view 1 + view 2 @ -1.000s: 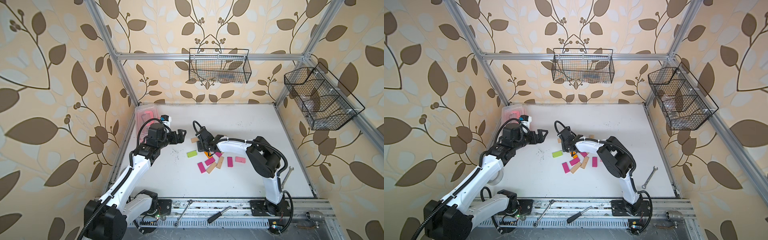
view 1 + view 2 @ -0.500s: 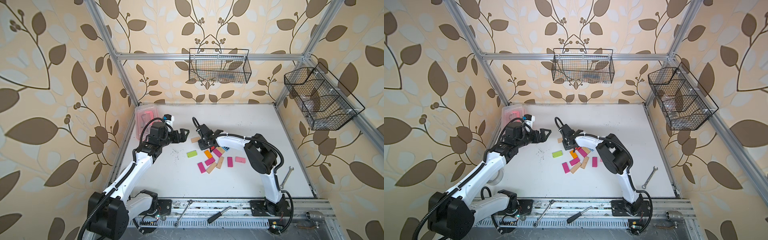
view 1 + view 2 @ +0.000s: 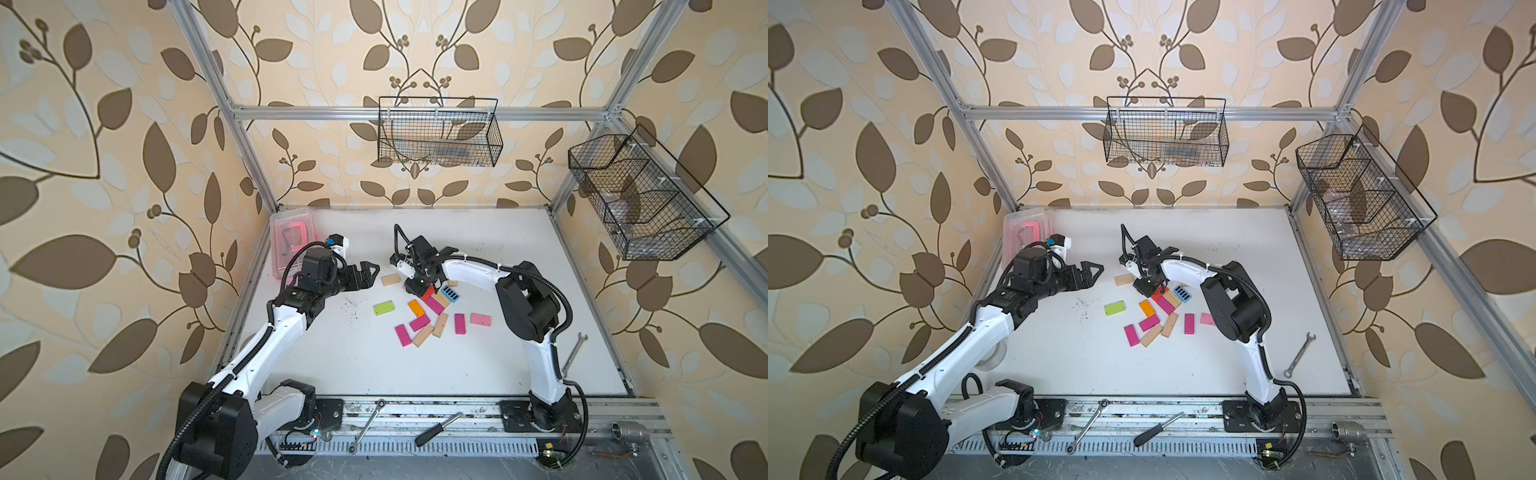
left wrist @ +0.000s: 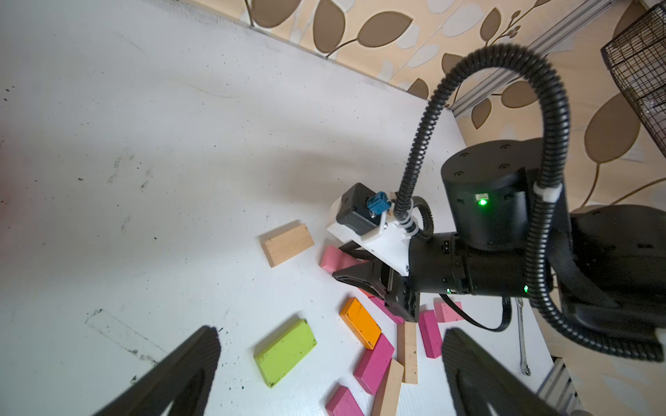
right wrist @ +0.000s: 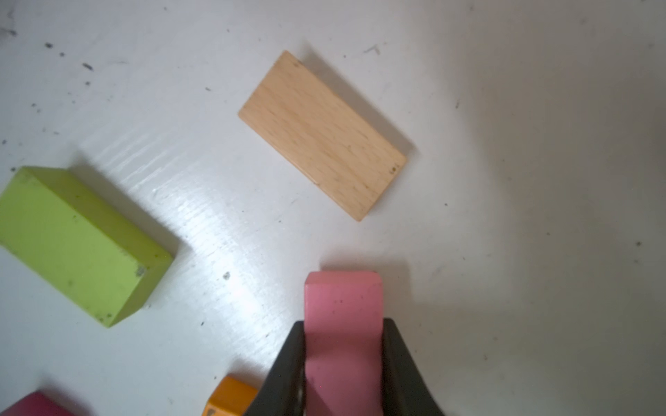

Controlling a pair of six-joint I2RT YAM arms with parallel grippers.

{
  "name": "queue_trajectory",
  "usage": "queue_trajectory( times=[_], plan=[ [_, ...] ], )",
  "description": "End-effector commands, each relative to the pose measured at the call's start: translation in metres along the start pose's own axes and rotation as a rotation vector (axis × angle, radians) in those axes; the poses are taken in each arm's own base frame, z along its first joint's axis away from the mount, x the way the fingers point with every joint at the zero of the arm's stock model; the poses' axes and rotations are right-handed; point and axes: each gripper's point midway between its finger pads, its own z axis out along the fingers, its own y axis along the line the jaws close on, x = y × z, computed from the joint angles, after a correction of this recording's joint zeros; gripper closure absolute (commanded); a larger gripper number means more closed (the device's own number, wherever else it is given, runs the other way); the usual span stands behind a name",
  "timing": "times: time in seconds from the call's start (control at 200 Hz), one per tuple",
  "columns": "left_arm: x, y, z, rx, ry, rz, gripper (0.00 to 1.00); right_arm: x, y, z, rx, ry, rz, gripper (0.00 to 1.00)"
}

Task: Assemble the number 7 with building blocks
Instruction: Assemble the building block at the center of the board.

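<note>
The right claw (image 5: 344, 322) pinches a pink block (image 5: 342, 295) by its sides, near a wooden block (image 5: 322, 135) at mid-worktop (image 3: 332, 365). The left claw (image 3: 371, 273) hangs nearby, spread wide and empty, with other blocks (image 3: 419, 322) scattered toward the front edge.

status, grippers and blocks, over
Left gripper open, empty. Right gripper shut on pink block. Loose blocks scattered, no 7 yet. Wood block just ahead, apart.

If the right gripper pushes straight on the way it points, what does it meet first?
The pink rectangular block in the right gripper leads: its end would meet the white table almost at once, if not touching already. The plain wooden block lies next in line; depth is unclear.
</note>
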Motion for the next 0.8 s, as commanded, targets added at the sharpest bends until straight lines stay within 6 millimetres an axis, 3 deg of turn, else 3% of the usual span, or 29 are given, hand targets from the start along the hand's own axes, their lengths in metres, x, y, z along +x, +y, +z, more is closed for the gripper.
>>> queue_trajectory(
  times=[0.0,0.15,0.265,0.525,0.795],
  plan=[
    [0.004,-0.009,-0.007,0.03,-0.001,-0.005,0.01,-0.018,-0.016,-0.009,-0.026,-0.074,-0.196,0.76],
    [0.019,0.004,-0.001,-0.016,0.053,-0.062,0.01,-0.024,-0.034,-0.008,-0.031,-0.092,-0.322,0.75],
    [0.024,0.006,-0.002,-0.024,0.073,-0.072,0.01,-0.023,-0.042,0.004,-0.028,-0.056,-0.414,0.75],
    [0.017,0.005,-0.011,-0.047,0.048,-0.056,0.01,-0.004,-0.033,0.031,-0.074,0.06,-0.635,0.77],
    [0.014,0.004,-0.015,-0.054,0.045,-0.049,0.01,0.005,-0.016,0.029,-0.181,0.025,-0.799,0.77]
  ],
)
